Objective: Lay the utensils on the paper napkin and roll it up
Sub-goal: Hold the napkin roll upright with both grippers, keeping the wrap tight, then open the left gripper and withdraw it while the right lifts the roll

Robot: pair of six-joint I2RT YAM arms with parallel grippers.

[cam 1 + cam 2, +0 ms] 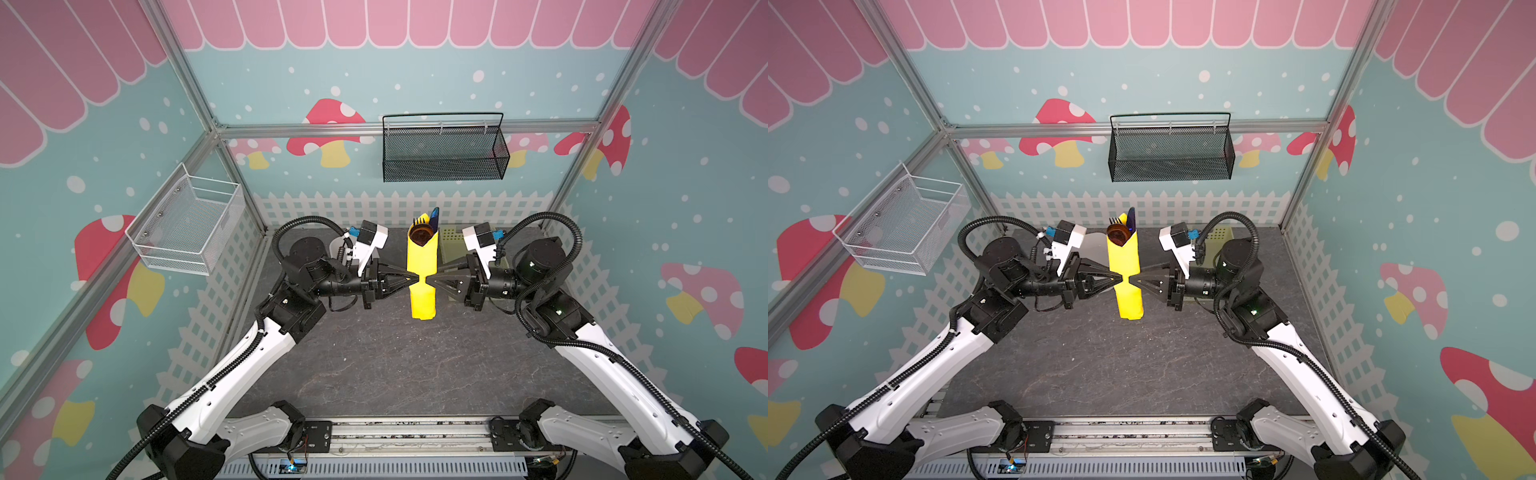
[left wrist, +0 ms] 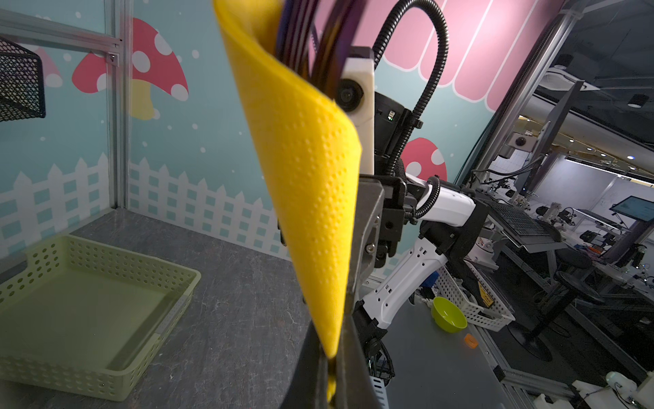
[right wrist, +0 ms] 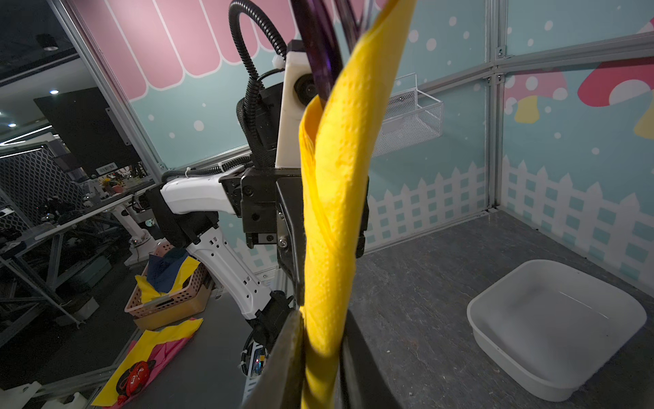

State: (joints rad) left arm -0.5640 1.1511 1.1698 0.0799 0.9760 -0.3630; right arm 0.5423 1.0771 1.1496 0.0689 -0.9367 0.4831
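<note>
The paper napkin is a narrow yellow roll held upright above the table, between my two grippers. My left gripper is shut on a thin edge of it. My right gripper is part open around the roll's body. The dark-purple utensils stick out of its top: the spoon bowl, fork tines and knife tip. Their handles are hidden inside. The roll's lower end does not touch the table.
A pale green perforated basket sits at the back behind my right gripper. A white tub sits at the back behind my left gripper. A black mesh basket and a white wire basket hang on the walls.
</note>
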